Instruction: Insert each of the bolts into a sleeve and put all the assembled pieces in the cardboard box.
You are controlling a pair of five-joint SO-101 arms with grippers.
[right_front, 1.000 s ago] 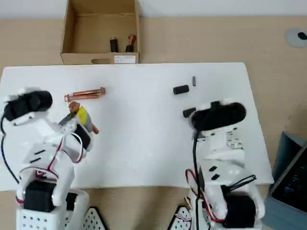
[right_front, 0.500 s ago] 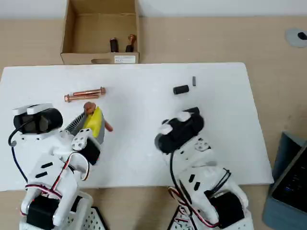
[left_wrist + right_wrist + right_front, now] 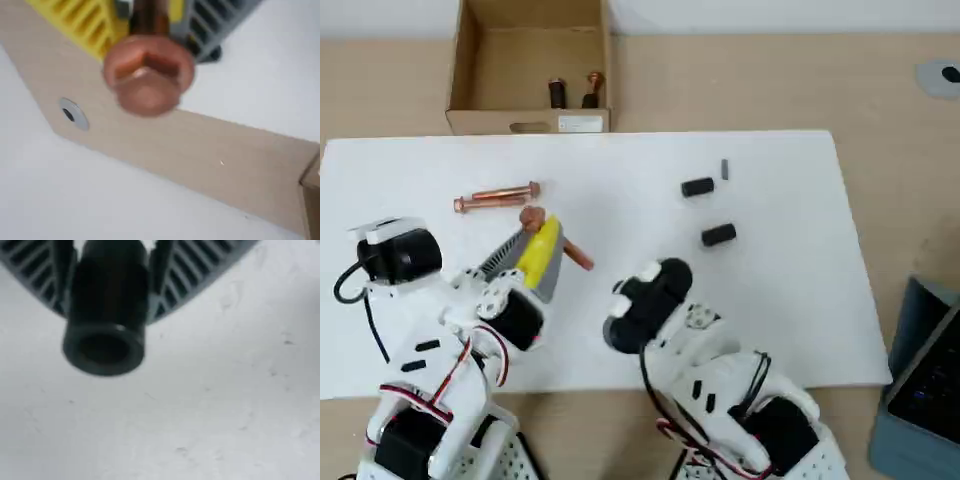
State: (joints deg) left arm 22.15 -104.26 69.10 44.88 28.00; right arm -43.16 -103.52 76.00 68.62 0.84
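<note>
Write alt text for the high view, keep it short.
Overhead, the left gripper holds a copper bolt above a white board, with the right arm close beside it. Two more bolts and two black sleeves lie loose on the board; the cardboard box beyond holds two assembled pieces.

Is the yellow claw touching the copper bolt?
Touching. The left wrist view shows the bolt clamped in the left gripper, its shank pressed against the yellow side and the grey side.

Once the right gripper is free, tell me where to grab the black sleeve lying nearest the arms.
Take the sleeve at mid-length, from straight above, jaws closing across its round sides. It lies flat on the white board, so both ends stay free.
</note>
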